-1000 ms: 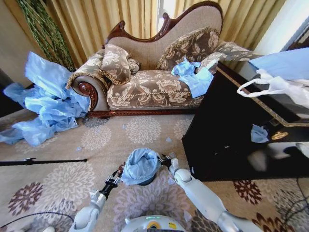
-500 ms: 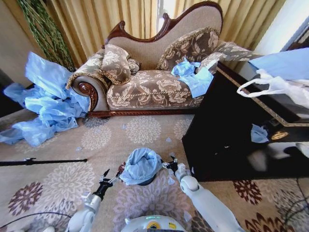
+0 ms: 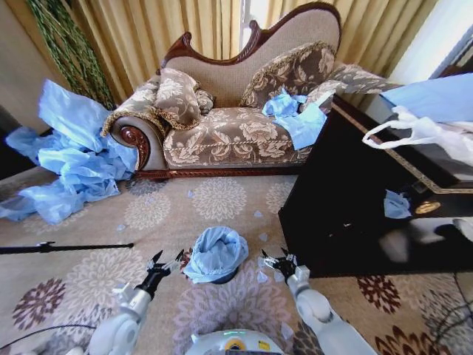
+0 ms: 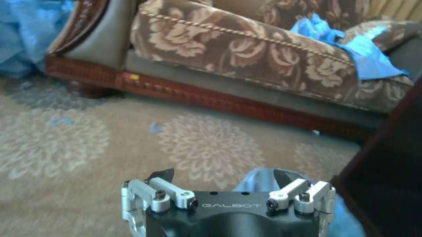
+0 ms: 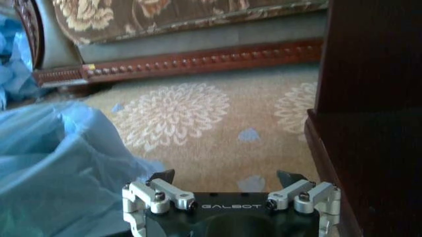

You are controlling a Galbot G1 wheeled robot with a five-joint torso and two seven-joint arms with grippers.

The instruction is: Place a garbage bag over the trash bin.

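Garbage bag (image 3: 215,253) draped over trash bin (image 3: 219,279), left gripper (image 3: 165,262) and right gripper (image 3: 275,259) flanking it apart, fingers spread

light: soft daylight through curtains (image 3: 170,29) | head view: edges bowed | wrist views: slightly blurred

The head camera looks forward and down from above the rug (image 3: 222,200), taking in the sofa (image 3: 236,111) and the dark cabinet (image 3: 355,214) from some way off. Both wrist cameras sit low, close to the floor, facing the sofa's base (image 4: 218,101) over their own fingers. All three share the flowered rug, and probably the same cabinet edge (image 5: 369,98).
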